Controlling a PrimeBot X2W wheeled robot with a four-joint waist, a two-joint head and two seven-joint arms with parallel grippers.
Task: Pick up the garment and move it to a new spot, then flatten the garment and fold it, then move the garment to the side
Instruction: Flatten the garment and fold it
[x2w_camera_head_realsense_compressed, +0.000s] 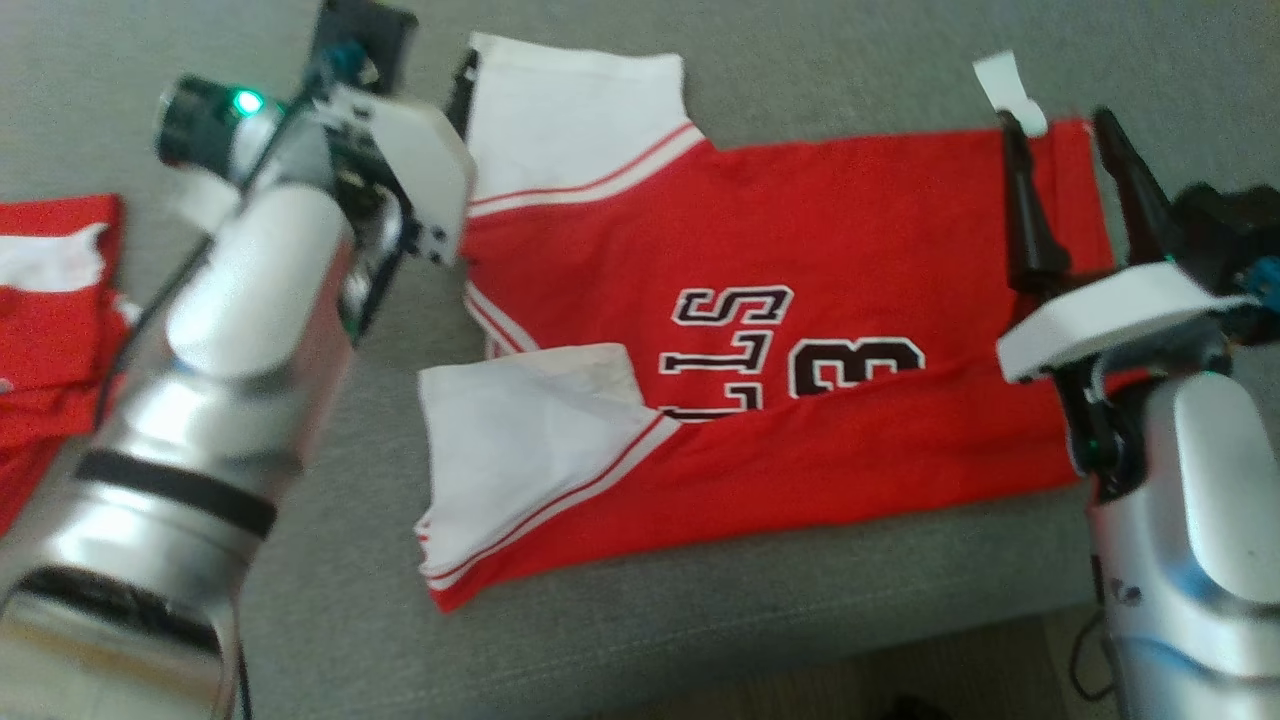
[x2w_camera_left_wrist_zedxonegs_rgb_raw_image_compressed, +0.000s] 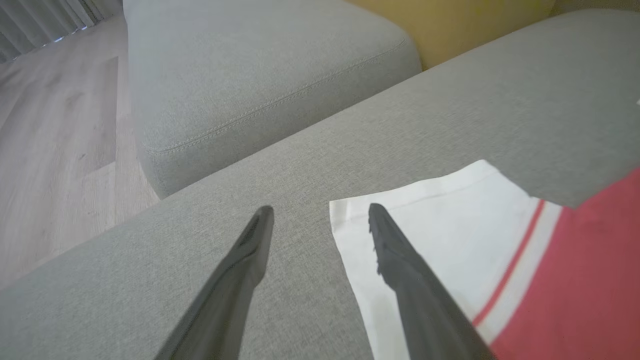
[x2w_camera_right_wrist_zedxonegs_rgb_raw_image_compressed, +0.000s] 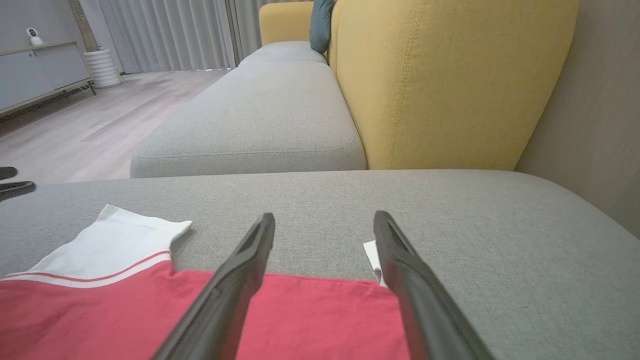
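Two long dark fingers of the left gripper (x2w_camera_left_wrist_zedxonegs_rgb_raw_image_compressed: 320, 215) stand apart with nothing between them. In the left wrist view one lies over bare cushion and the other over the corner of the white short sleeve (x2w_camera_left_wrist_zedxonegs_rgb_raw_image_compressed: 440, 225).

The red jersey with black lettering and white sleeves (x2w_camera_head_realsense_compressed: 800, 250) lies partly folded across the middle of the head view on the grey fabric sofa cushion (x2w_camera_head_realsense_compressed: 850, 60). Its second white sleeve (x2w_camera_head_realsense_compressed: 510, 450) is folded in at lower centre.

At the right of the head view, the right gripper (x2w_camera_head_realsense_compressed: 1057, 125) is also spread wide and empty. Its fingers straddle the jersey's upper right edge beside a small white tag (x2w_camera_head_realsense_compressed: 1005, 85).

Bare cushion runs along the top of the head view. A narrower strip runs below the jersey to the cushion's front edge. A gap of cushion separates the jersey from a pile of red and white cloth (x2w_camera_head_realsense_compressed: 50, 300) at the left edge.
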